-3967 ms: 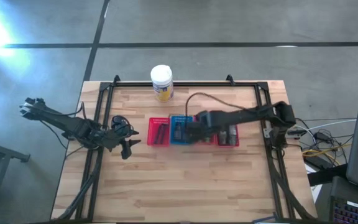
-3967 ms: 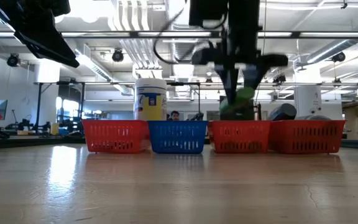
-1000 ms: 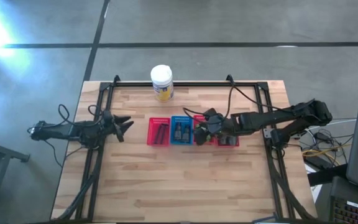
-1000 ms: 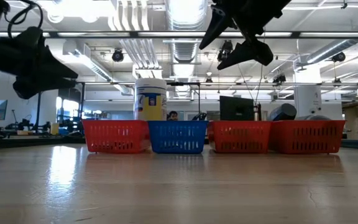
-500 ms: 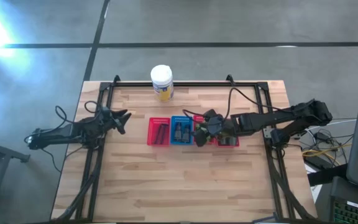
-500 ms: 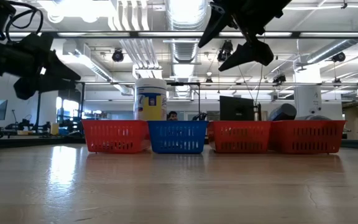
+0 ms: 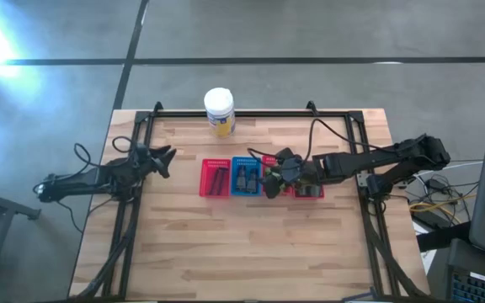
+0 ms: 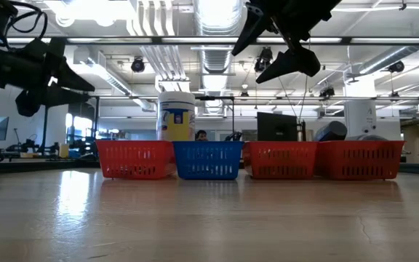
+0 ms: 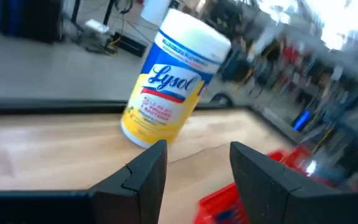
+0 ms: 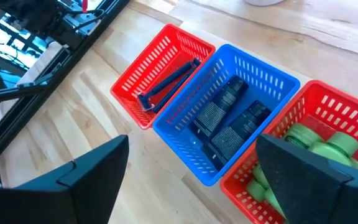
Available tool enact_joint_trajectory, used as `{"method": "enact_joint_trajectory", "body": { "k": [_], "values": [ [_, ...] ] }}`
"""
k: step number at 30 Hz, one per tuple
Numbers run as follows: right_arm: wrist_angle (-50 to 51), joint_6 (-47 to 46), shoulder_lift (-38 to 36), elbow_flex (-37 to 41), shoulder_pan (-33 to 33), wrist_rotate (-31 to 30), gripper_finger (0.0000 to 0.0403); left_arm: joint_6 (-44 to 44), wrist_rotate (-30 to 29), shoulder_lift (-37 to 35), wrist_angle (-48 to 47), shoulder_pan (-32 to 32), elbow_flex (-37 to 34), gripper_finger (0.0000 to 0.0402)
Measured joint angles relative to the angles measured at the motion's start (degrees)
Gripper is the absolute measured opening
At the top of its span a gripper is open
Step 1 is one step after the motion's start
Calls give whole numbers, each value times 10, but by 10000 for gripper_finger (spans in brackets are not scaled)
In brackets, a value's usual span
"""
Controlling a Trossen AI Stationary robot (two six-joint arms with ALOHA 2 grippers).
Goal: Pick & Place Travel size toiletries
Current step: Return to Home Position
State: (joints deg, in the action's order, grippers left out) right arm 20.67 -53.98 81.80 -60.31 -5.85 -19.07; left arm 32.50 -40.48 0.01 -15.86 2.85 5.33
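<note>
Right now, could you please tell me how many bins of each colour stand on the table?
Red bins: 3
Blue bin: 1
Total: 4

Left tool [image 7: 164, 160] parted, far out left, right tool [image 7: 268, 175] parted wide, raised

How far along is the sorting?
Done: razor in one red bin, dark packs in the blue bin, green bottles in another red bin. In hand: nothing; left gripper and right gripper open, empty. Left: nothing loose on the table; just parking the arms.
</note>
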Motion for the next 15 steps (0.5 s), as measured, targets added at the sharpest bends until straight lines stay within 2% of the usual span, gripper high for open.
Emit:
{"method": "enact_joint_trajectory", "body": {
  "k": [3,6,10,15],
  "values": [
    [0,0,0,0,0,0,335,73,1,0,29,0,-5,181],
    [0,0,0,0,0,0,325,91,43,0,112,1,-21,181],
    [0,0,0,0,0,0,313,25,181,0,250,1,-48,181],
    [0,0,0,0,0,0,298,-41,386,0,338,1,-50,181]
  ]
}}
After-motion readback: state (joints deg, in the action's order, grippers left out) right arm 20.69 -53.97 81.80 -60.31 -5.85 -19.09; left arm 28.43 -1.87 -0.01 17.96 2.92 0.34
